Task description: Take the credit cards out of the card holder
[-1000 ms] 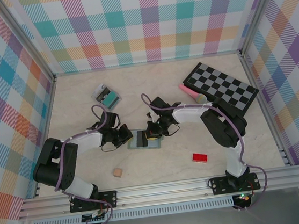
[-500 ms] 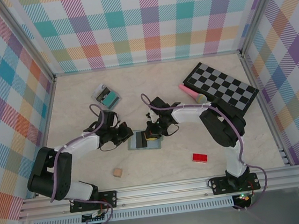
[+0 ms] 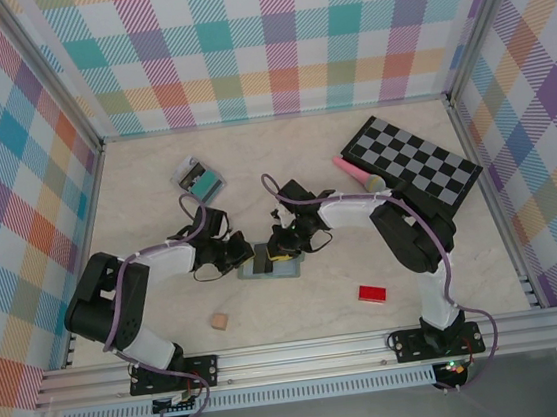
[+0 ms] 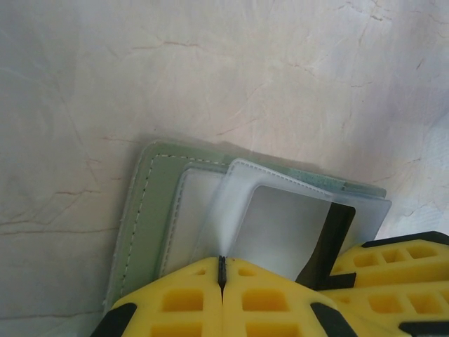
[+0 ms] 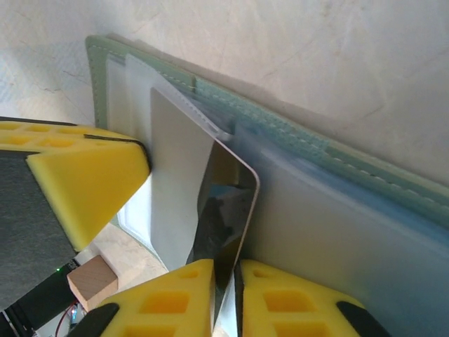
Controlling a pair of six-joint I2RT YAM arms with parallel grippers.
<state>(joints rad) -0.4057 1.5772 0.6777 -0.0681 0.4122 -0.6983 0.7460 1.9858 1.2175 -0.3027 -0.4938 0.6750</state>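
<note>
Left gripper (image 3: pixel 243 258) has shifted right (toward the card holder (image 3: pixel 288 270)).

The card holder (image 4: pixel 151 210) was pale green with white stitching, its card (image 5: pixel 224 203) dark grey. Right of the card holder sat a red block (image 3: pixel 372 293) and a black-and-grey checkered board (image 3: pixel 411 163); the worktop (image 3: pixel 302 145) was cream, veined.

No text, label, brand, number or sign readable in my views. Dark card (image 5: pixel 219 210) between my right gripper (image 5: pixel 226 274) fingers: glossy face, reflections, nothing legible. Card holder (image 4: pixel 151 210): plain stitched green, no readable mark.
</note>
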